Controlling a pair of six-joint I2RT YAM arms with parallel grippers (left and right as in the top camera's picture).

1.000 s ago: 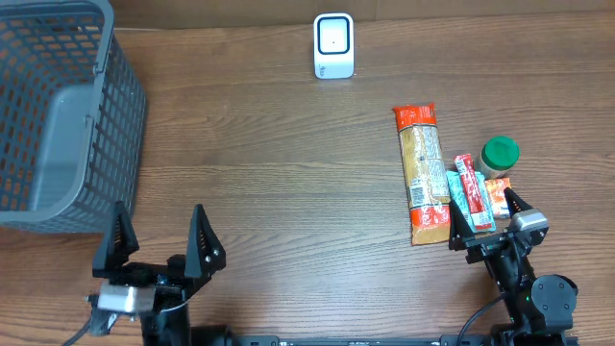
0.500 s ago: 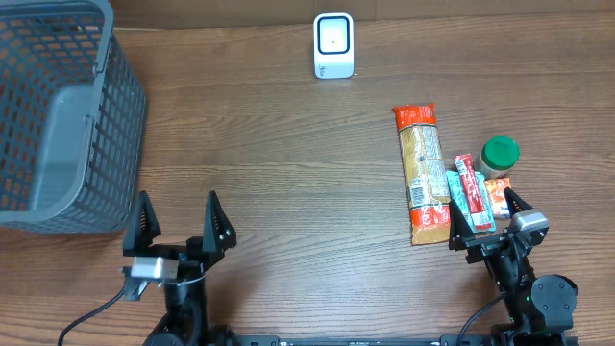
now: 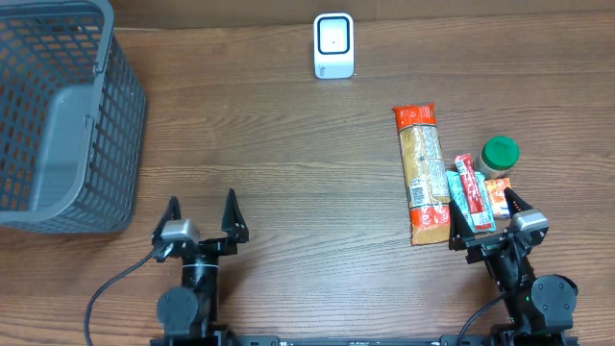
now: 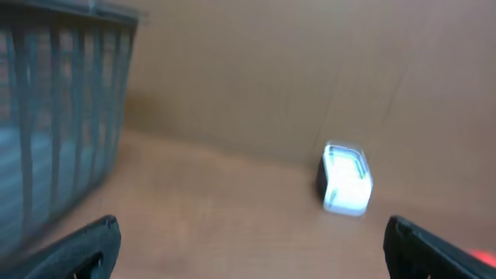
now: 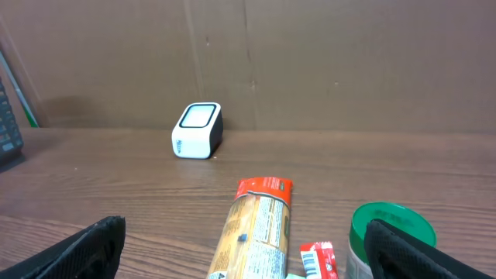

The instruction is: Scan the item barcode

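The white barcode scanner (image 3: 333, 45) stands at the table's far edge; both wrist views show it, blurred at the left wrist (image 4: 346, 180) and sharp at the right (image 5: 197, 130). The items lie at the right: a long orange-ended pasta packet (image 3: 421, 173) (image 5: 256, 232), a red packet (image 3: 472, 192) (image 5: 316, 260) with its barcode facing up, and a green-lidded jar (image 3: 499, 154) (image 5: 387, 229). My right gripper (image 3: 485, 219) (image 5: 244, 232) is open just short of these items, holding nothing. My left gripper (image 3: 202, 219) (image 4: 249, 232) is open over bare table at front left, also with nothing in it.
A tall grey mesh basket (image 3: 58, 115) (image 4: 54, 116) fills the back left corner, just beyond the left gripper. A teal packet (image 3: 454, 185) lies between the pasta packet and the red packet. A brown cardboard wall backs the table.
The left arm has swung to the right along the front edge, its gripper still open. The right arm and the items have not moved.
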